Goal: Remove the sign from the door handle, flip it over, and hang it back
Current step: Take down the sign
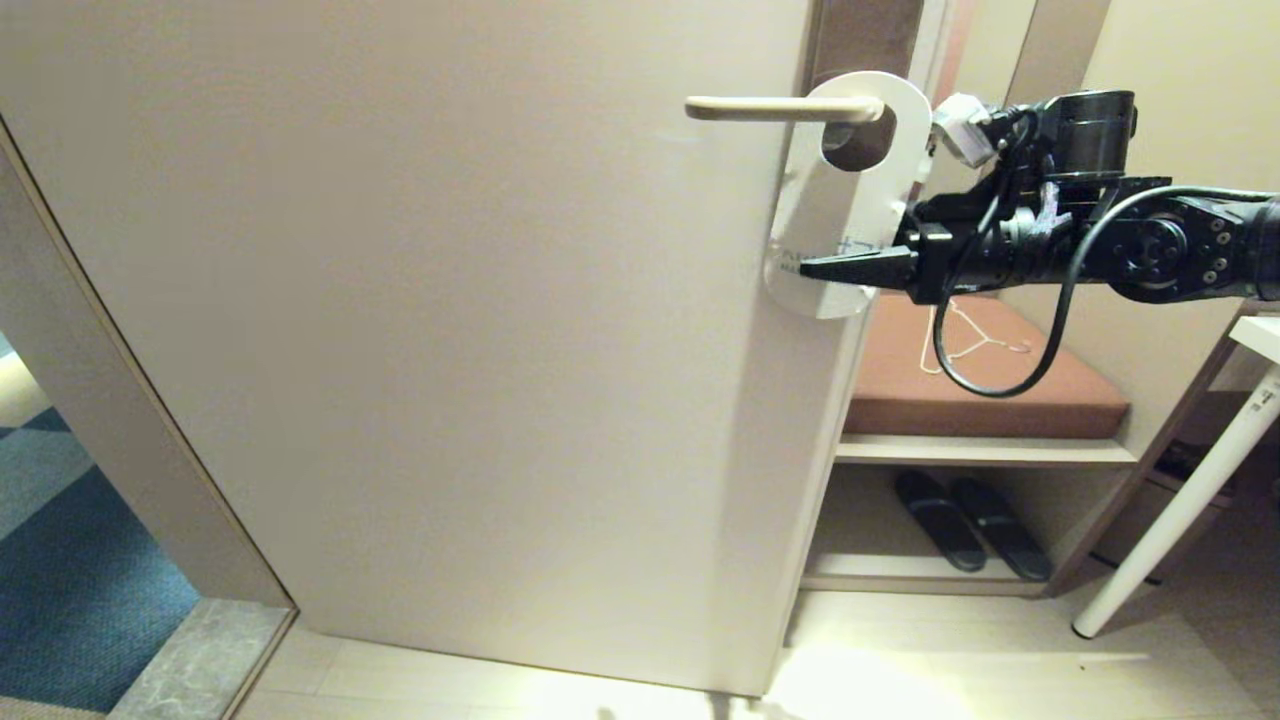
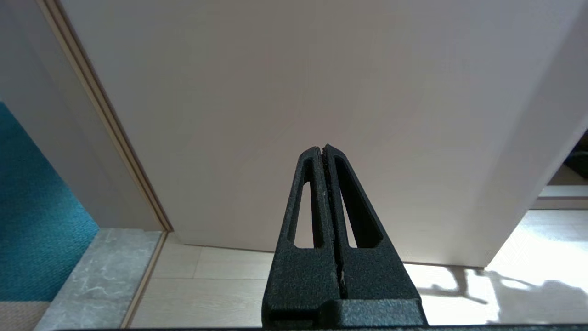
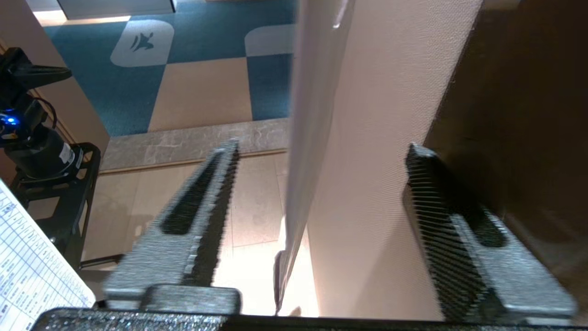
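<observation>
Sign (image 1: pixel 835 215), white face out, hangs on the door handle (image 1: pixel 780 108), its lower edge between the right gripper's (image 1: pixel 812 268) spread fingers (image 3: pixel 197 216); door (image 1: pixel 450 330) close behind. Left gripper (image 2: pixel 324 151) pinched together, lower than the right one.

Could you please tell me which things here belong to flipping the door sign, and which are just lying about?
Job: sign, door handle, right gripper open around the sign's lower edge.
Lying about: slippers, white hanger, brown cushion, parked left gripper.

Head view: you look forward and down at the door (image 1: pixel 450 330).
Left wrist: lower, near the same door (image 2: pixel 321 92).
Right wrist: close along its edge (image 3: pixel 312 138).
</observation>
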{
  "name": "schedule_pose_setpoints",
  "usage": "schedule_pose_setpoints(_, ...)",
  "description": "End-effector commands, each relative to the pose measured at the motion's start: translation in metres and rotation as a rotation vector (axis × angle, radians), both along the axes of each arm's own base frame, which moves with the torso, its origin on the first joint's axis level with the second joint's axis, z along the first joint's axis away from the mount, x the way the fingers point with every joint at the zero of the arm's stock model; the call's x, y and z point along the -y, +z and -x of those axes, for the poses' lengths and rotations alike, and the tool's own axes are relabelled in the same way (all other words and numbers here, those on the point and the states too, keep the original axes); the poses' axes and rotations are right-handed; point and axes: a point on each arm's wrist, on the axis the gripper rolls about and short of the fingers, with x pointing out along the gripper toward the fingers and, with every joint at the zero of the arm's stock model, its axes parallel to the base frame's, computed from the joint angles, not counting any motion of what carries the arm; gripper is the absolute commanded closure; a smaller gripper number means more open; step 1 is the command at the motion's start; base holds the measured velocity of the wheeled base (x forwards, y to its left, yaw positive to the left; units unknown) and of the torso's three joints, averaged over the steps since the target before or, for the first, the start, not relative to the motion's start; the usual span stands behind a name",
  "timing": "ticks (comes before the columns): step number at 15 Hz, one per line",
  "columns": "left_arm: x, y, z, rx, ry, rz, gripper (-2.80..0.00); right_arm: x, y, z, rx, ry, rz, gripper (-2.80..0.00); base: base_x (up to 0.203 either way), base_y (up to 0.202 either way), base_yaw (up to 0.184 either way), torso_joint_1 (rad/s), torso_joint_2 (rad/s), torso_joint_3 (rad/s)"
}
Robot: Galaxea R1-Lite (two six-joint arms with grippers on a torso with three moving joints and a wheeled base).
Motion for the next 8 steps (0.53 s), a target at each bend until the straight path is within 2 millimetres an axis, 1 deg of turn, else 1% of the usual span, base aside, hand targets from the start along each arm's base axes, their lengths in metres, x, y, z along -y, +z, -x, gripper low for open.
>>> schedule_pose_setpoints(1,0.0,0.0,0.0,-0.002,0.001,0.0,0.0,0.002,0.001,0.0,0.002,0.001,-0.003,-2.8,0.0,0.0,0.0,0.0,0.0,0.0)
schedule_pose_setpoints(8,0.0,0.0,0.0,-0.002,0.001,0.0,0.0,0.008,0.018,0.011,-0.052,-0.013,-0.035,-2.8,0.0,0.0,0.0,0.0,0.0,0.0)
